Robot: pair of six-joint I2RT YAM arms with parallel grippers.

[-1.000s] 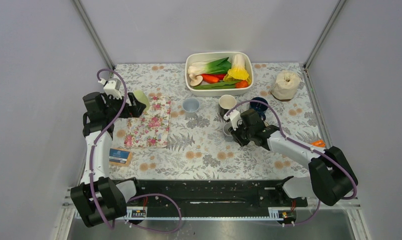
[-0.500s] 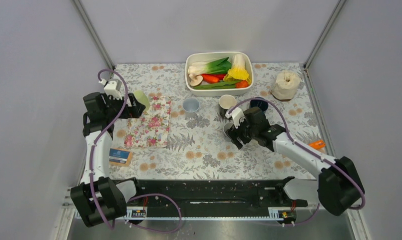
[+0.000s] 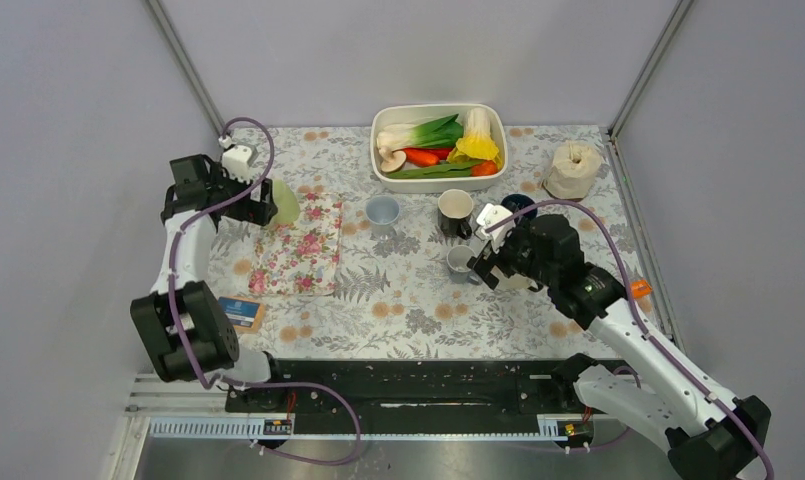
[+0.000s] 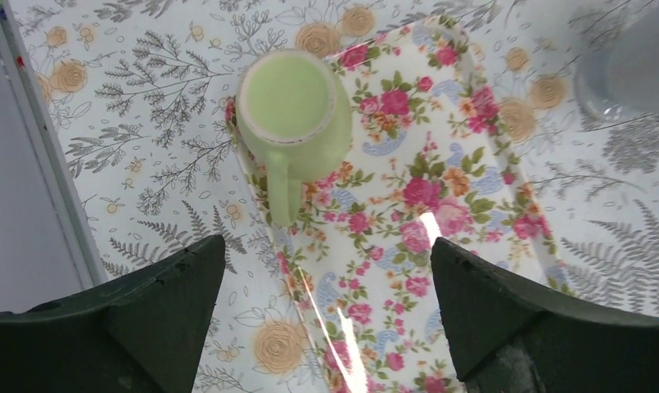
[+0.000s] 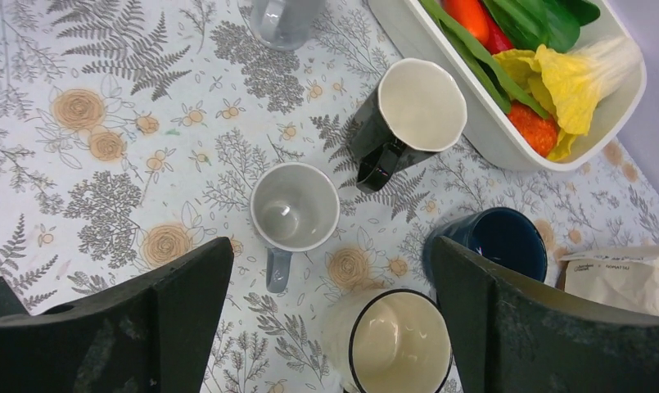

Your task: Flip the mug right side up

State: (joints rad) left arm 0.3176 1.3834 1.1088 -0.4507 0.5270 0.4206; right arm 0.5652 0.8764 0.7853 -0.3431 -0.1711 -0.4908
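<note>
Over on the left side of the table, the green mug (image 4: pixel 293 110) was sitting base-up, as far as I could tell, at the far corner of the floral tray (image 4: pixel 440 205), with its handle (image 4: pixel 283 196) pointing back toward the wrist camera. The left gripper (image 4: pixel 326 244) hung right above it with the jaws spread as wide as they go and nothing in them. The right gripper (image 5: pixel 332 246) was the same deal, wide open and empty, hovering over a grey mug (image 5: pixel 294 206) that already stood mouth-up on the tablecloth (image 5: pixel 105 164). So my guess was the green one was what was left to flip. If I'd been driving, I'd have dropped straight down so the jaws straddled the body, turned so the handle stayed outside the pinch. Then squeeze across the wall, lift well clear of the tray lip before rolling it over, and set it down flat. I couldn't tell whether it sat fully on the tray or half on the rim, so I'd have expected a wobble.
</note>
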